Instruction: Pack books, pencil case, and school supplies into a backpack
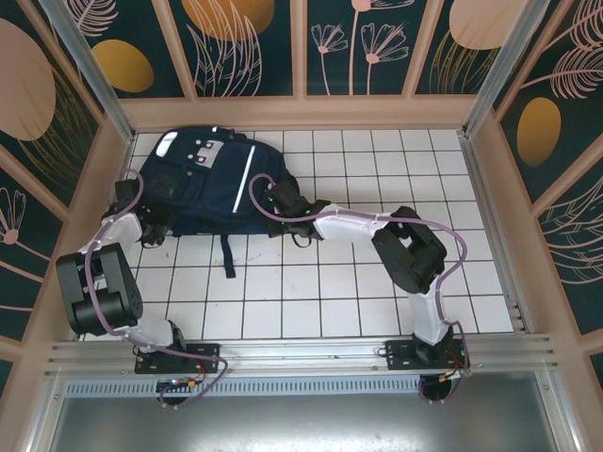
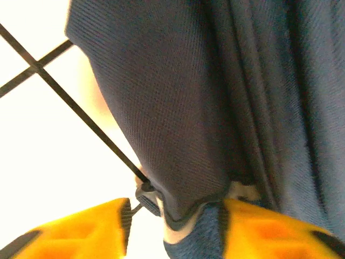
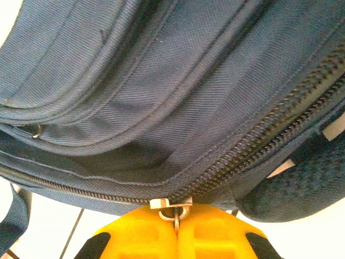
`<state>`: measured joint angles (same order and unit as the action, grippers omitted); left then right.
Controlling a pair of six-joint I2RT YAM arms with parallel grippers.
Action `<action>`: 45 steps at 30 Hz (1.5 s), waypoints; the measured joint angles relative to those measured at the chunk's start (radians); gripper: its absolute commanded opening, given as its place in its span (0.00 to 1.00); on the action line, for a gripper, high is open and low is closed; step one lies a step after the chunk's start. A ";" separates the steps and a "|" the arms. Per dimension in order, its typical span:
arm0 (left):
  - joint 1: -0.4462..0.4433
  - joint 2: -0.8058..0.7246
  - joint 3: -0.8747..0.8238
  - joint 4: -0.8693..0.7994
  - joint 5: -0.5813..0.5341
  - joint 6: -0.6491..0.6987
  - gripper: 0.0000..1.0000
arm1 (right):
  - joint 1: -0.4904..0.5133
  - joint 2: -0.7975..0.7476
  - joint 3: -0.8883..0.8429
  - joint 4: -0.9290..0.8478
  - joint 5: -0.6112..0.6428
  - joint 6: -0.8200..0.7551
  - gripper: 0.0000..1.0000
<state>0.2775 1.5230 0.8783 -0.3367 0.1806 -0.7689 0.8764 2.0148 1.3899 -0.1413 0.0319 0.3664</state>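
The navy backpack [image 1: 203, 184] lies flat at the back left of the white tiled table. My left gripper [image 1: 155, 226] is at its lower left corner; in the left wrist view its yellow fingers [image 2: 175, 226] stand apart, with the backpack's fabric edge [image 2: 183, 216] lying loose between them beside the right finger. My right gripper [image 1: 273, 201] is at the backpack's right side, and its fingers [image 3: 176, 226] are shut on the metal zipper pull [image 3: 173, 209] of the main zipper [image 3: 259, 145]. Books, pencil case and school supplies are out of view.
A dark strap [image 1: 228, 254] trails from the backpack toward the front over the tiled table [image 1: 377, 301]. Wooden walls with painted panels close in the back and both sides. An aluminium rail [image 1: 301, 350] runs along the near edge.
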 measured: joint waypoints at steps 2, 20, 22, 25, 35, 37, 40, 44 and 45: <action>0.005 -0.035 -0.014 0.003 0.028 -0.019 0.54 | 0.008 0.010 0.018 -0.008 0.000 0.014 0.00; -0.409 -0.306 -0.325 0.245 0.159 -0.461 0.57 | 0.032 0.048 0.078 -0.044 -0.030 0.036 0.00; -0.452 -0.275 -0.325 0.298 0.158 -0.497 0.57 | 0.032 0.048 0.077 -0.043 -0.031 0.036 0.00; -0.516 -0.205 -0.315 0.352 0.142 -0.540 0.57 | 0.033 0.048 0.067 -0.038 -0.035 0.036 0.00; -0.600 -0.035 -0.212 0.381 0.039 -0.591 0.02 | 0.034 0.047 0.039 -0.019 -0.041 0.036 0.00; -0.605 -0.041 -0.210 0.357 0.016 -0.595 0.00 | 0.035 0.043 0.031 -0.013 -0.041 0.036 0.00; -0.613 -0.080 -0.209 0.312 -0.019 -0.590 0.00 | 0.034 0.029 0.015 -0.003 -0.043 0.035 0.00; -0.603 -0.159 -0.224 0.261 -0.045 -0.581 0.00 | 0.024 0.014 0.008 0.006 -0.068 0.027 0.00; -0.595 -0.180 -0.234 0.256 -0.044 -0.576 0.00 | 0.020 0.012 0.008 0.009 -0.077 0.023 0.00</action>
<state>-0.3172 1.3434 0.6441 -0.0803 0.1368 -1.3453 0.8963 2.0270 1.3983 -0.1326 -0.0456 0.3897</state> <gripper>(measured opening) 0.065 0.053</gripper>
